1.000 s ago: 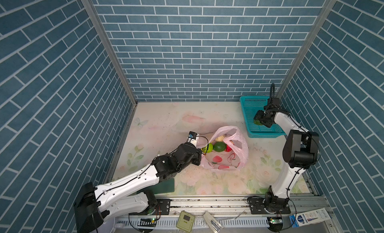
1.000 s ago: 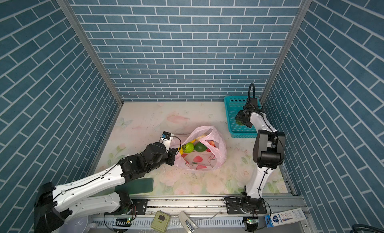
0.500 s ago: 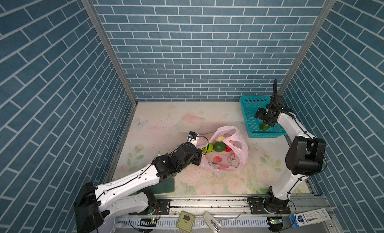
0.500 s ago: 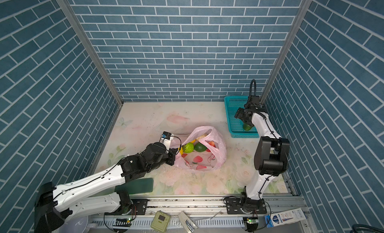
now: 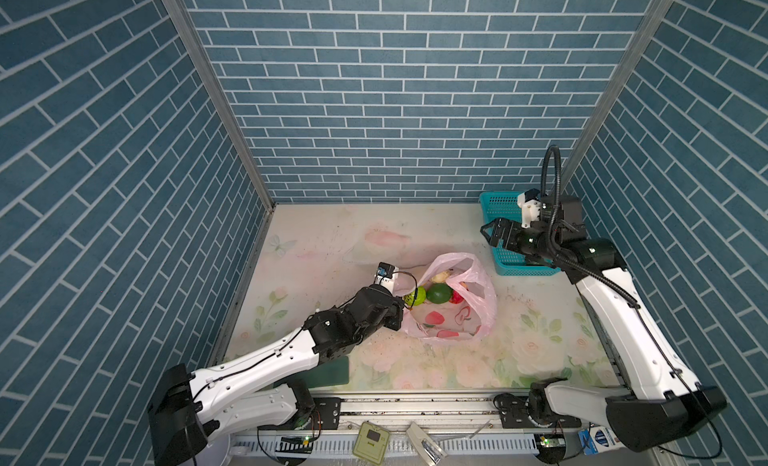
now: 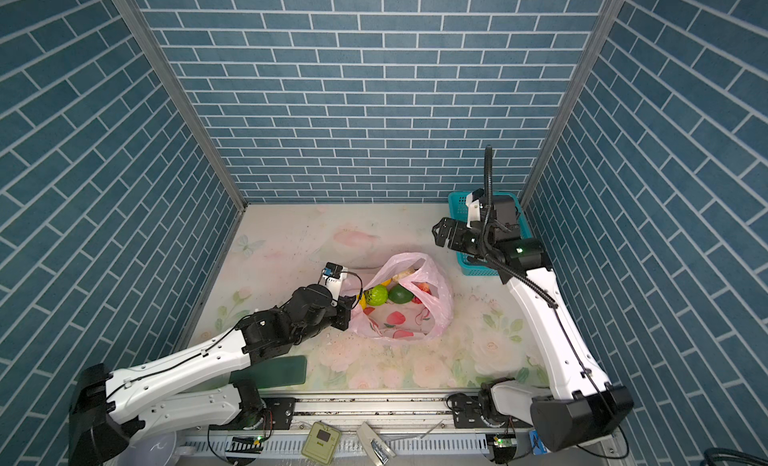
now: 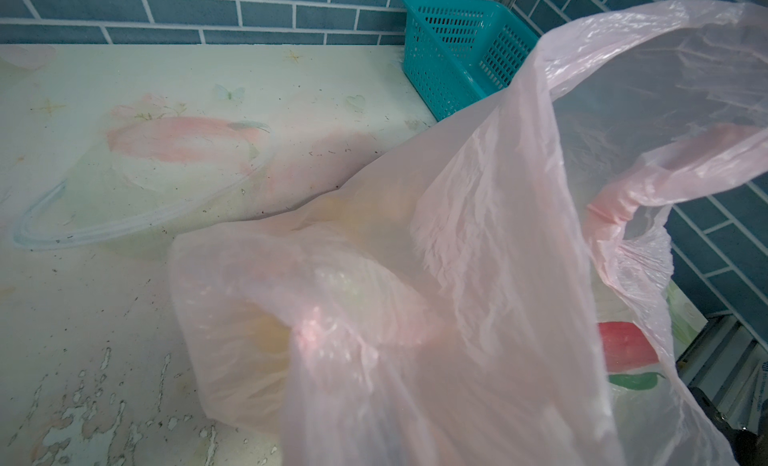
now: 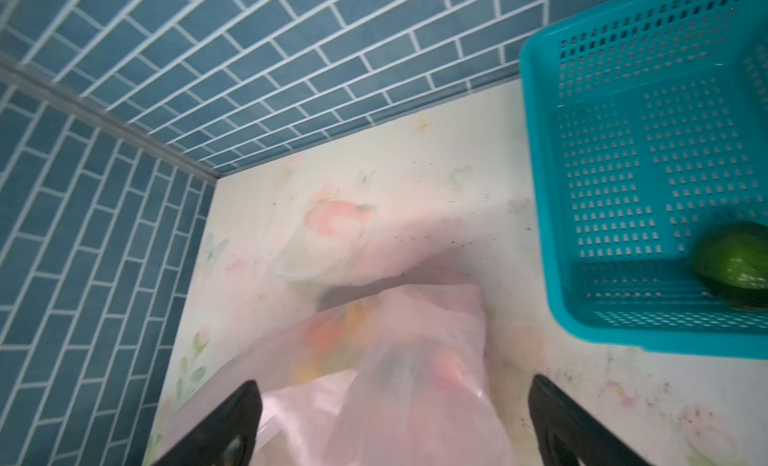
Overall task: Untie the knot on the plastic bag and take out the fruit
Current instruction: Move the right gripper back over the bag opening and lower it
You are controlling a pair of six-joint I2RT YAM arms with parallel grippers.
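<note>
The left end effector (image 5: 398, 314) is clamped on the pink plastic bag (image 5: 457, 322) mid-bench, fruit (image 5: 439, 293) showing in its mouth; the right end effector (image 5: 487, 235), spread apart and empty, hangs beside the teal basket (image 5: 498, 206) in the far right corner, with a dark green fruit (image 8: 735, 264) inside

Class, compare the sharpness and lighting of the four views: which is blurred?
Right wrist view: plastic bag soft, wall tiles and teal basket clearer; left wrist view: bag's near folds hazy, basket crisp; both top views: sharp, evenly lit.
</note>
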